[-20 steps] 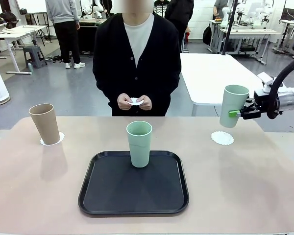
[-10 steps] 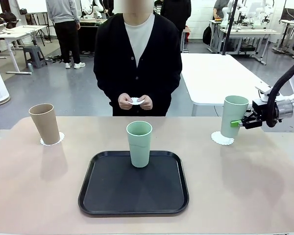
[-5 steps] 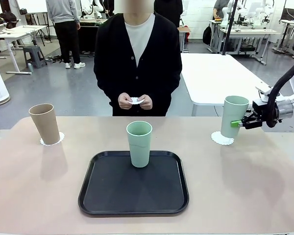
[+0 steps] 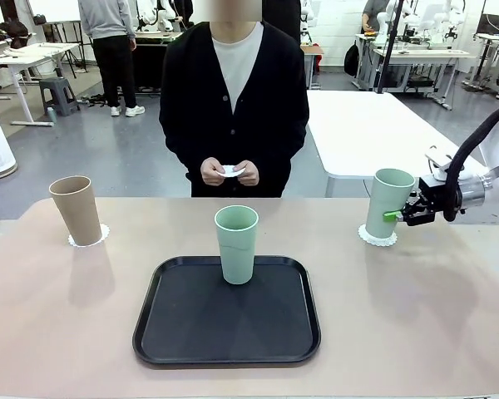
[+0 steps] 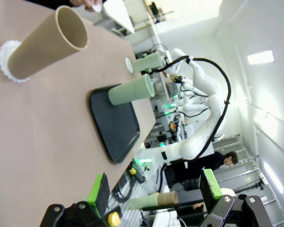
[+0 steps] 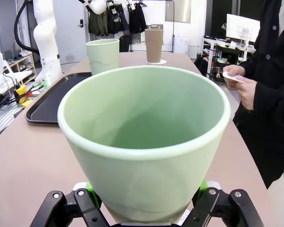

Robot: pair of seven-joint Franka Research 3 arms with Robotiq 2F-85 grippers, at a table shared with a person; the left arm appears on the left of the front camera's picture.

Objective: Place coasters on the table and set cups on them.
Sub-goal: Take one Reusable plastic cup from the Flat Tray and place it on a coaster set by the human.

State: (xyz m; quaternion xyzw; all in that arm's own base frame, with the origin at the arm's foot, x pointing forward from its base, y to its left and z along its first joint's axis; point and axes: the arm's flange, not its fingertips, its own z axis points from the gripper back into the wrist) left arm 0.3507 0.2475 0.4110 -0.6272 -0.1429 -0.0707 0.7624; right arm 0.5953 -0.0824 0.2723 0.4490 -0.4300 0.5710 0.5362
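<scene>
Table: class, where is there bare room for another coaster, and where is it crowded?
Bare: the table between the tan cup and the tray; the strip between the tray and the right cup; the far edge behind the tray. Crowded: the middle, taken by the tray with a green cup; the far right, where the right gripper grips the right cup.

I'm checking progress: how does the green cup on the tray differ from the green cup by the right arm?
The tray cup sits straight on the black tray, no coaster; the right-arm cup has its base on a white coaster on the table. The tray cup stands free; the right-arm cup is held between the right gripper's fingers. The tray cup is upright; the right-arm cup leans slightly. Both are mint-green, tapered, handleless.
</scene>
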